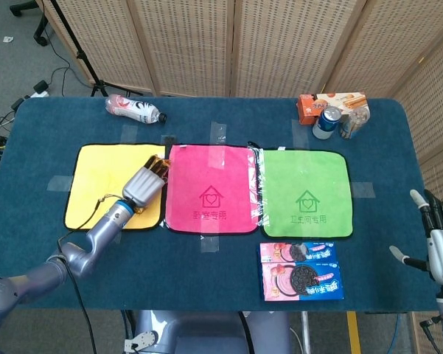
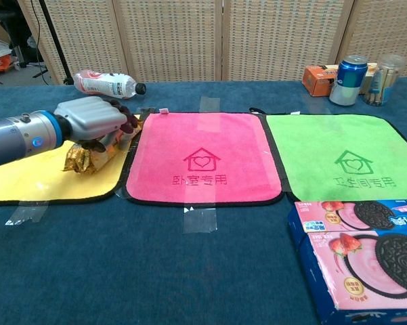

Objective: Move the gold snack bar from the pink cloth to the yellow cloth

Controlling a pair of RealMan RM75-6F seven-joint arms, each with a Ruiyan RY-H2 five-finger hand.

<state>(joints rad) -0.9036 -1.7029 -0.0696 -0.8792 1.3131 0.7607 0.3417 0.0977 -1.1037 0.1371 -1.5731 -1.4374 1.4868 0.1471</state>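
Note:
My left hand point(image 1: 144, 184) point(image 2: 93, 122) grips the gold snack bar point(image 2: 87, 160) and holds it over the right part of the yellow cloth point(image 1: 107, 188) point(image 2: 27, 176). The bar's crinkled gold end sticks out below the hand in the chest view; in the head view a bit of the gold snack bar point(image 1: 159, 161) shows by the fingertips. The pink cloth point(image 1: 210, 188) point(image 2: 203, 157) lies bare to the right. My right hand point(image 1: 441, 237) hangs open beyond the table's right edge, holding nothing.
A green cloth point(image 1: 306, 193) lies right of the pink one. Two cookie boxes point(image 1: 302, 271) sit at the front right. A plastic bottle point(image 1: 133, 108) lies at the back left. A can point(image 1: 326, 122) and an orange snack box point(image 1: 330, 105) stand at the back right.

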